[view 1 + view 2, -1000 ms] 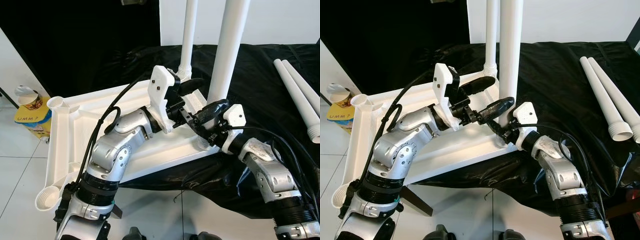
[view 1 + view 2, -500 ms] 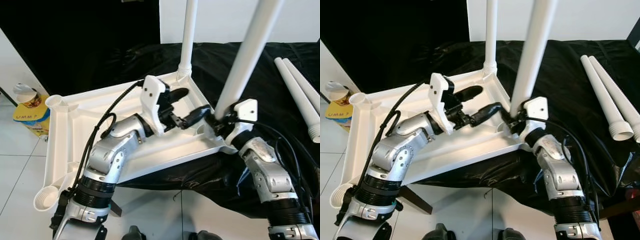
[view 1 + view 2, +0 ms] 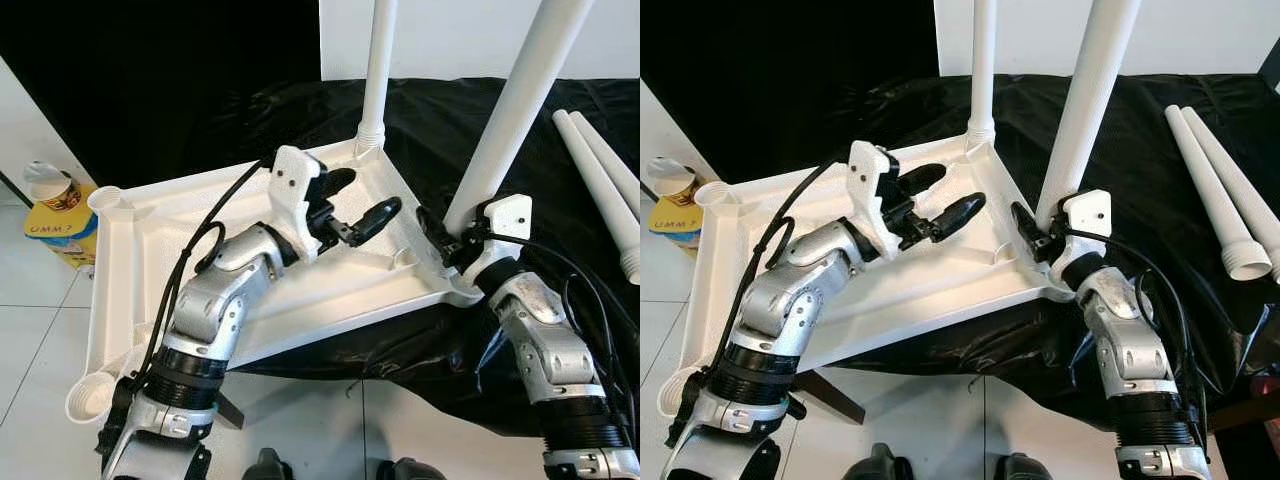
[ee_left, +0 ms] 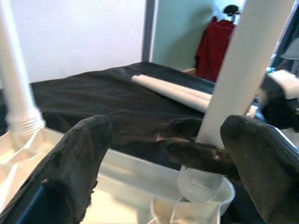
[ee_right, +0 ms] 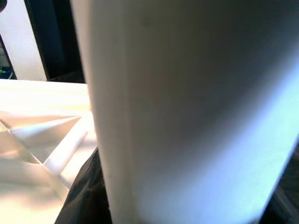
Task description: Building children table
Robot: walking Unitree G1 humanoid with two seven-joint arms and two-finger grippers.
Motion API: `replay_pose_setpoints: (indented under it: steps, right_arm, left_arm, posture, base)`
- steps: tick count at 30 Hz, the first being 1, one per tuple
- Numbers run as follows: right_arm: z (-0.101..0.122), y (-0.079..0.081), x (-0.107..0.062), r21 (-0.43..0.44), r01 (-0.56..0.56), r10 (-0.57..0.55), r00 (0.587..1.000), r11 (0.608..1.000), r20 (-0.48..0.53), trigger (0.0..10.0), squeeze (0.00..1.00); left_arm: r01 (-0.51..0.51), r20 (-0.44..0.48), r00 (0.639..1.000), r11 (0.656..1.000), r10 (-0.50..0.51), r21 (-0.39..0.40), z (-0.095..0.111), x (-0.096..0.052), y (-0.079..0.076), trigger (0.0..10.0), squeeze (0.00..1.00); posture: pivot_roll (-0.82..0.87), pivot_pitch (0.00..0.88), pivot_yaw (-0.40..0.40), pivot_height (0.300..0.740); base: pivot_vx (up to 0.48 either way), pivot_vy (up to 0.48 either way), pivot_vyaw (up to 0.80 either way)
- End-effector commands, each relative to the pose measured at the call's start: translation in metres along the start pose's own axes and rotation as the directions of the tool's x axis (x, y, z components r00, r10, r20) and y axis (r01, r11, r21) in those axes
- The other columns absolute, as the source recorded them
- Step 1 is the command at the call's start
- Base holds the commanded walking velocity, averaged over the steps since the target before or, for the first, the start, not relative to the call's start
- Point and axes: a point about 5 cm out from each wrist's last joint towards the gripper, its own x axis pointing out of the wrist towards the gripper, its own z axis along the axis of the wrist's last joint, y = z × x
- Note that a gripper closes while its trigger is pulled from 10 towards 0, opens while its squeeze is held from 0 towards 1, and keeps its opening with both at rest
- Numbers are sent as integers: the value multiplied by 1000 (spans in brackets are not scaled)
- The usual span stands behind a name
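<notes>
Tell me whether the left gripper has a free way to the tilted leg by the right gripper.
Probably not: the left gripper hangs open over the tabletop, facing the tilted leg; a finger of the right gripper stands between. The right gripper grips its base.

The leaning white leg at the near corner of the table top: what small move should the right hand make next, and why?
Probably tip the leaning leg back upright. It tilts away from the straight far leg, while its threaded end sits at the corner socket of the upturned table top. The right hand grips its base; the left hand is open nearby.
</notes>
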Motion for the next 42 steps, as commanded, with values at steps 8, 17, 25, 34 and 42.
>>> replay_pose_setpoints:
  steps: [8,17,25,34,42]
  right_arm:
    - [7,11,2,-9,-196,195,981,981,-9,10000,0]
    - [6,19,2,-4,-352,351,935,936,-57,10000,0]
    - [4,23,-1,25,-460,460,883,888,-97,10000,0]
    - [5,31,1,37,-581,580,804,813,-129,10000,0]
    - [7,37,5,27,-641,637,758,767,-139,10000,0]
  left_arm:
    - [258,50,964,965,-260,43,15,10,-23,10000,0]
    - [437,74,895,898,-440,56,30,14,-42,10000,0]
    - [503,56,860,861,-507,75,31,14,-49,10000,0]
    - [563,31,823,821,-567,92,31,19,-57,10000,0]
    - [580,59,812,814,-581,30,36,22,-53,0,0]
  posture:
    - [16,103,30,740]
    - [15,96,37,740]
    - [17,93,36,740]
    - [13,86,42,740]
    - [15,76,48,740]
  base:
    - [0,0,0]
    - [0,0,0]
    - [0,0,0]
    - [0,0,0]
    - [0,0,0]
